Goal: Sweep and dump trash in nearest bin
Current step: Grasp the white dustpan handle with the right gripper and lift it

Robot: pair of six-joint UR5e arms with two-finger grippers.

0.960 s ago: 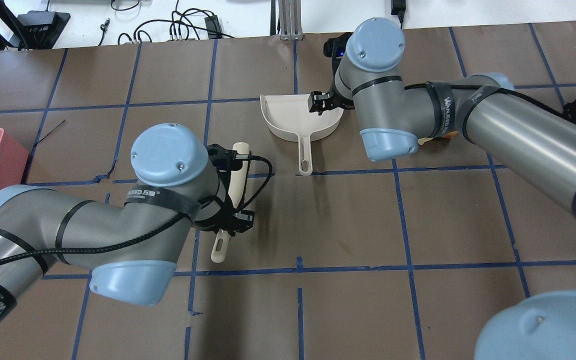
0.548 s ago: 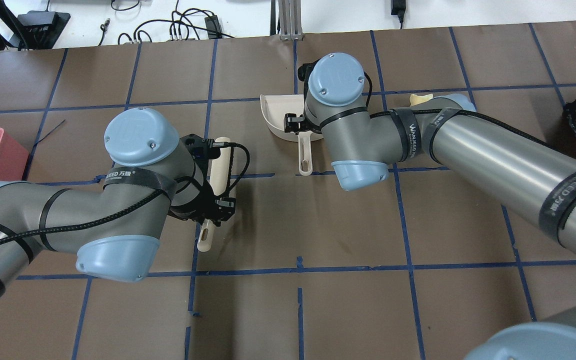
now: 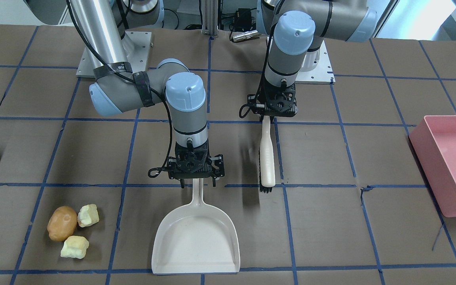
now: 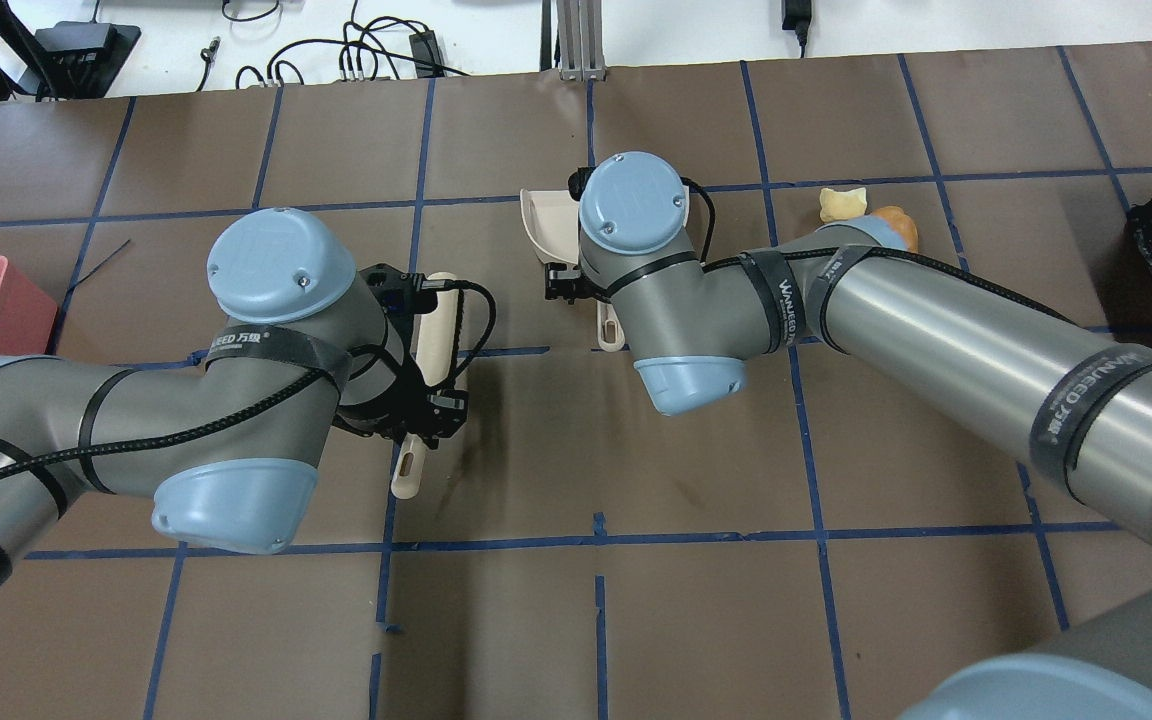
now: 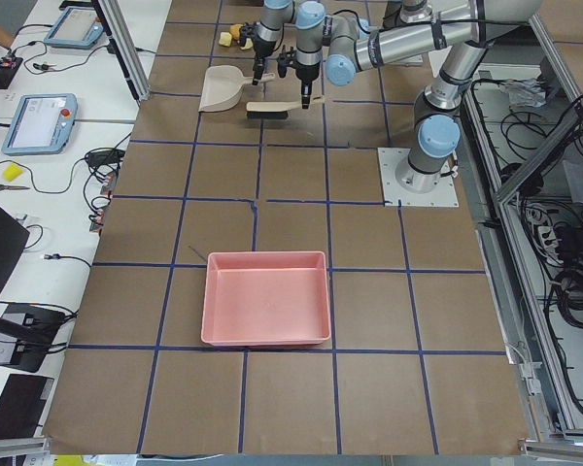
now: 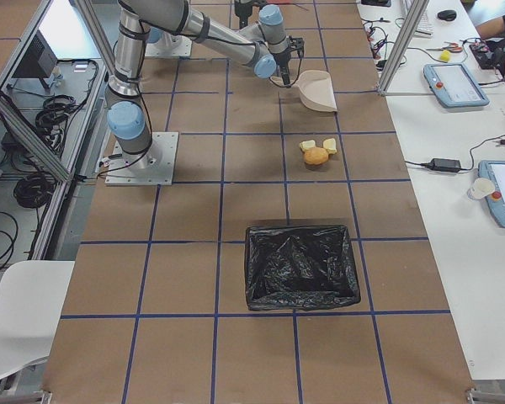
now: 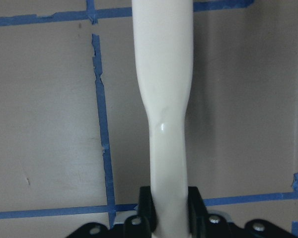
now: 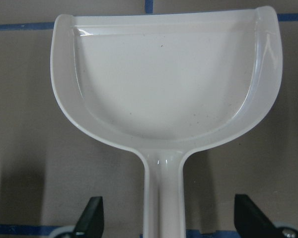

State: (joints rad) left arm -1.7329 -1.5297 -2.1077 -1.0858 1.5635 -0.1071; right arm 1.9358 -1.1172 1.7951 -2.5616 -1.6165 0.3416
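Note:
The trash lies close together on the table: a tan-orange lump [image 3: 61, 223] and two pale yellow-green foam chunks [image 3: 88, 215] [image 3: 75, 247]. In the overhead view the lump [image 4: 891, 225] and one chunk [image 4: 843, 203] show past my right arm. A white dustpan [image 3: 196, 237] lies flat beside them. My right gripper [image 3: 196, 180] is open, its fingers [image 8: 94, 215] standing wide on either side of the dustpan handle [image 8: 161, 198]. My left gripper [image 3: 272, 113] is shut on the handle of a white brush [image 3: 267, 158] with black bristles.
A pink bin [image 3: 449, 158] stands on the table on my left side. A black-bagged bin [image 6: 301, 265] stands on my right side, beyond the trash. Blue tape lines grid the brown table.
My right arm has swung from over the pan's right edge to the dustpan handle. My left arm has shifted left with the brush, then held still.

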